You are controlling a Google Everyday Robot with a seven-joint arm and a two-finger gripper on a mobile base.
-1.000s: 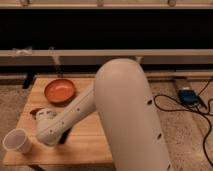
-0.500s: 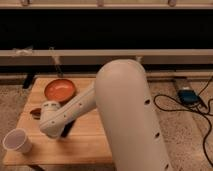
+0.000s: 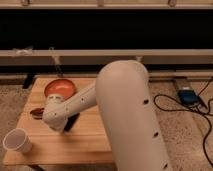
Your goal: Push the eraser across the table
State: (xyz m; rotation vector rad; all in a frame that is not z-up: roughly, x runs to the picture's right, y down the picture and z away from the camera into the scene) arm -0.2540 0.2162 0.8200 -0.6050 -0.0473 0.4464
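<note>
Standing upright at the near left corner of the tabletop (image 3: 87,142), 1 white paper cup (image 3: 17,141) is seen with its mouth open to the camera; only its pale inner wall is shown. 1 orange bowl (image 3: 60,89) is set near the far left corner, and whether anything lies in it cannot be told. 1 small brown-red block (image 3: 36,112) is placed by the left edge, between the bowl and the cup, and is partly covered by the arm.

The white arm (image 3: 125,115) is stretched from the right across the tabletop, with its rounded wrist lowered over the left half. The gripper (image 3: 61,126) is carried at the end of that wrist, close to the wood and largely hidden by the wrist housing. Its jaws are drawn together, and the eraser is clasped between them.

The eraser (image 3: 72,121) is shown as 1 dark bar held in the gripper, angled, just beside the wrist on its right and well apart from the cup. Its near end is tucked under the wrist, clasped in the gripper.
</note>
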